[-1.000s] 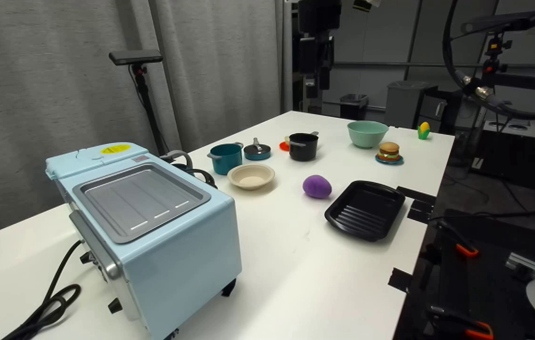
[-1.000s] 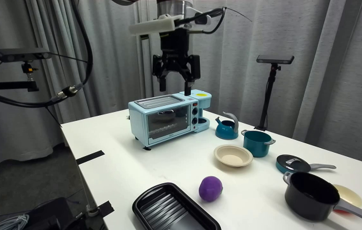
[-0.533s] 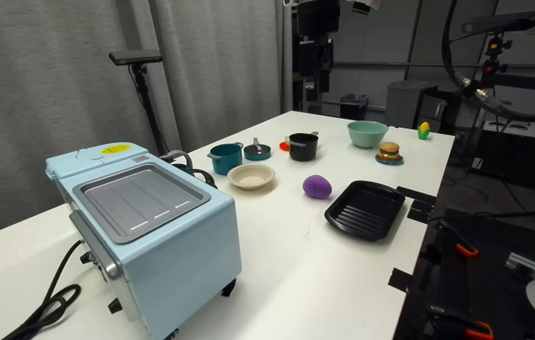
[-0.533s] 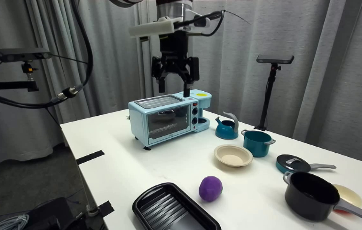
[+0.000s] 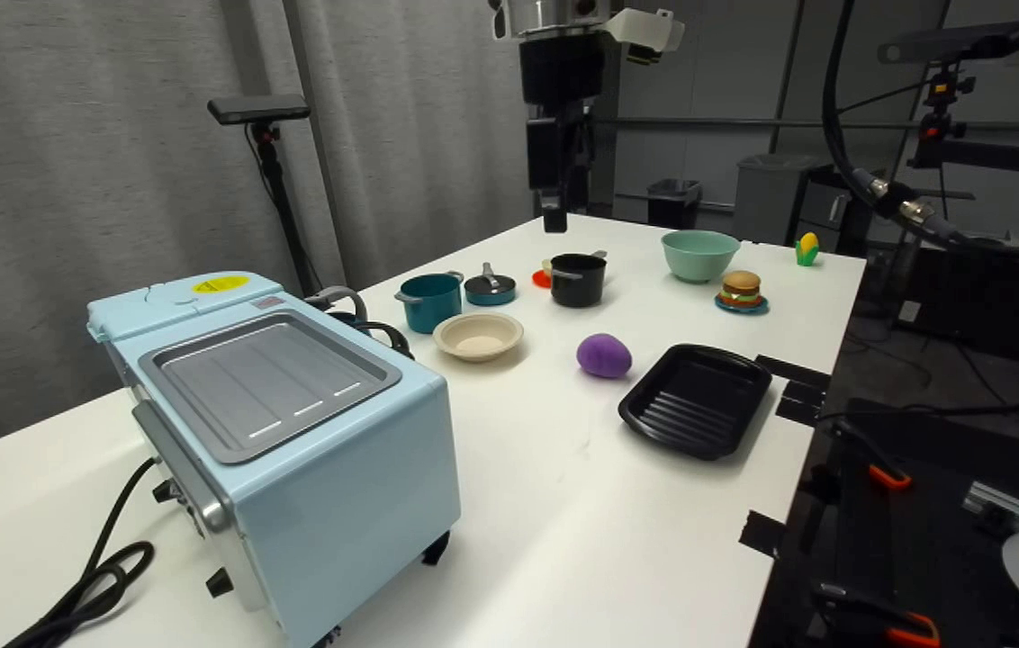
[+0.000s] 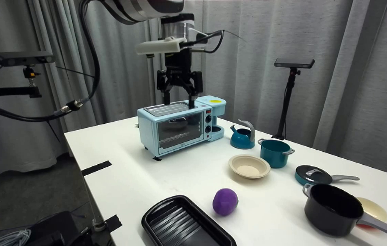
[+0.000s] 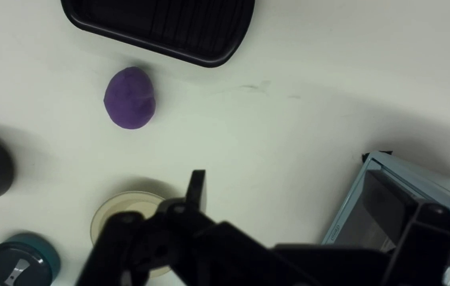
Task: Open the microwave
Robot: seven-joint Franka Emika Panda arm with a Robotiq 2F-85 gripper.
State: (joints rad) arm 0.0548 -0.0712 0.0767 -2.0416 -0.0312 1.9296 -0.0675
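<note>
1. Lower now than half a second ago, the gripper (image 6: 179,103) has also shifted left in both exterior views; its two fingers (image 6: 191,101) stand apart, hanging in the air.
2. One microwave (image 6: 179,127), pale blue, its glass front (image 6: 176,134) closed, stands clear of the fingers on the bench (image 6: 128,184), far and left in an exterior view. Two dark knobs (image 6: 208,119) sit right of the glass. One black cord (image 5: 59,621) lies beside it, near and left, in an exterior view.
3. Right of it in an exterior view: one teal kettle (image 6: 242,140), one teal pot (image 6: 272,156), one beige bowl (image 6: 249,169) and one lidded teal pan (image 6: 313,175).
4. Nearer lie one purple rounded toy (image 6: 225,202), one black ribbed tray (image 6: 190,224) and, at the right, one black saucepan (image 6: 330,215) that partly hides one cream disc (image 6: 374,209).
5. Far and right in an exterior view: one green bowl (image 5: 698,261), one toy burger (image 5: 740,286) on one blue plate (image 5: 743,310), and one toy corn cob (image 5: 807,249).
6. White and faintly smudged, the bench shows two black tape pieces (image 6: 96,168) at its left edge in an exterior view.
7. The room holds grey curtains (image 6: 258,85), two mounted black cameras (image 6: 294,64), one dark bin (image 5: 671,205) and dark floor (image 6: 26,191).
</note>
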